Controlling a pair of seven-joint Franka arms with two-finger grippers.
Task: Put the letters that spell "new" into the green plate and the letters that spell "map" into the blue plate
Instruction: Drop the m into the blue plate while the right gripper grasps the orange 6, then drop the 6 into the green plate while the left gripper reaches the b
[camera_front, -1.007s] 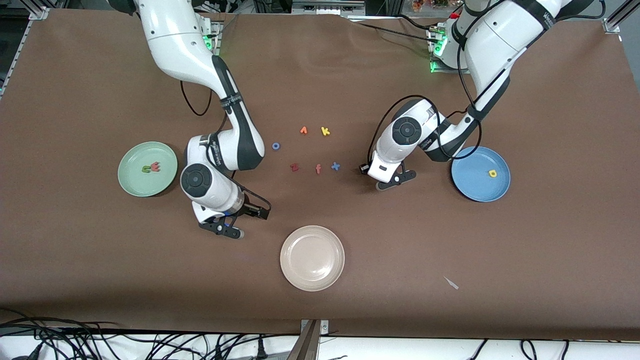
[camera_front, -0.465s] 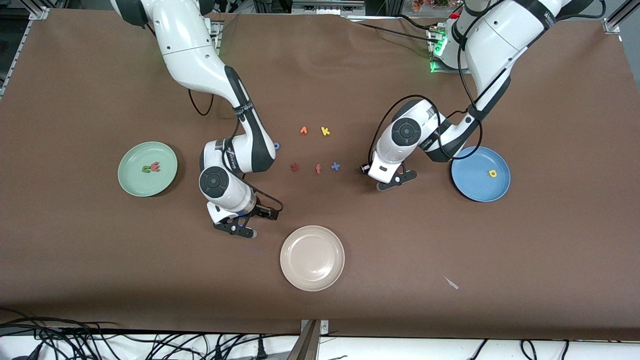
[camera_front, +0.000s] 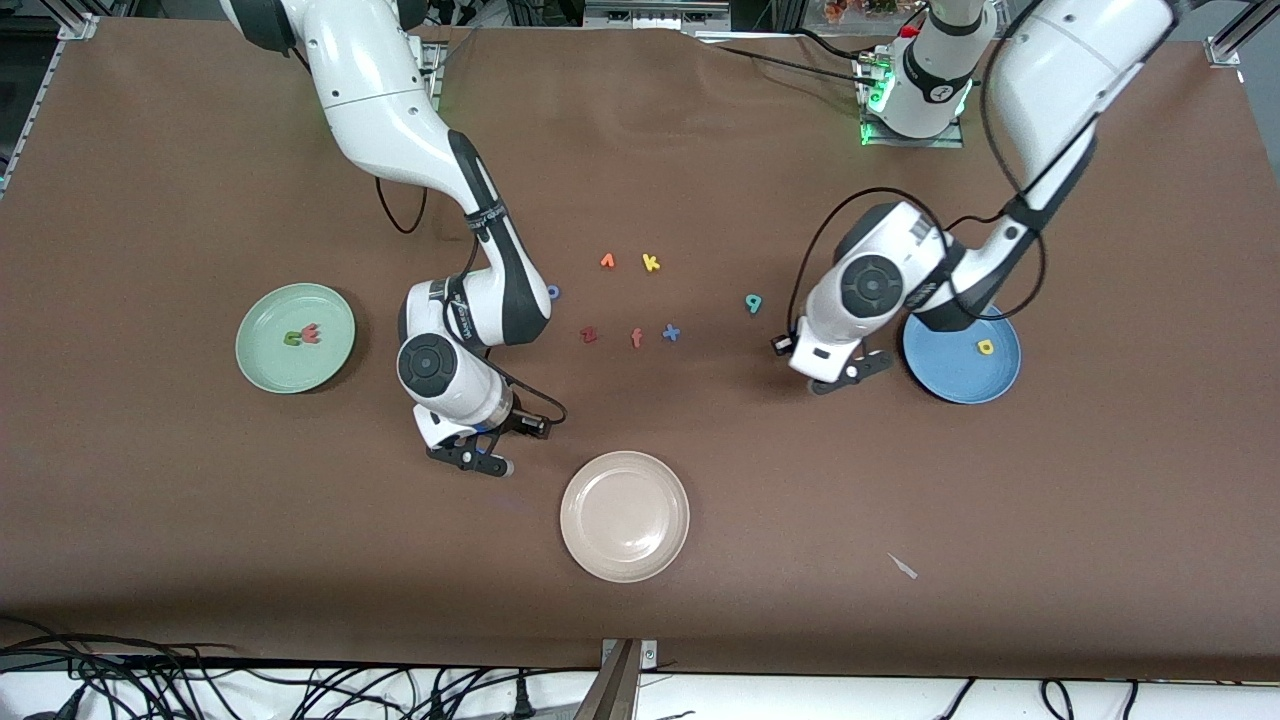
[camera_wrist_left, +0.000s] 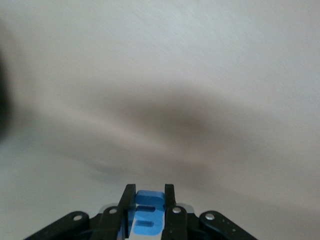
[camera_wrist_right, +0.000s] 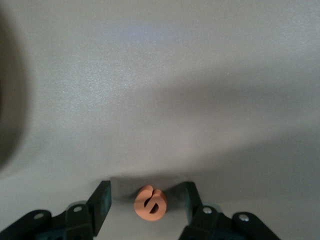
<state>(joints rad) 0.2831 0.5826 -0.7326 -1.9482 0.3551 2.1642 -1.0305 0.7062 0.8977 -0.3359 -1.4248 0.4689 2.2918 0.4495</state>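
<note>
Two pincers: left pincer (camera_wrist_left: 149, 210) pinching blue m (camera_wrist_left: 148, 219).

Left arm reaches down from its base, elbow bent, wrist low over the table toward its own end. Left gripper (camera_wrist_left: 149, 210) is closed on a small blue piece, fingers (camera_wrist_left: 128, 207) pressed against both its sides.

Right arm is folded down near the table's middle. Right gripper (camera_wrist_right: 148, 200) is held low, fingers (camera_wrist_right: 100, 200) parted around a round orange piece, not touching.

Brown table (camera_front: 150, 520), cables (camera_front: 250, 690) along near edge
</note>
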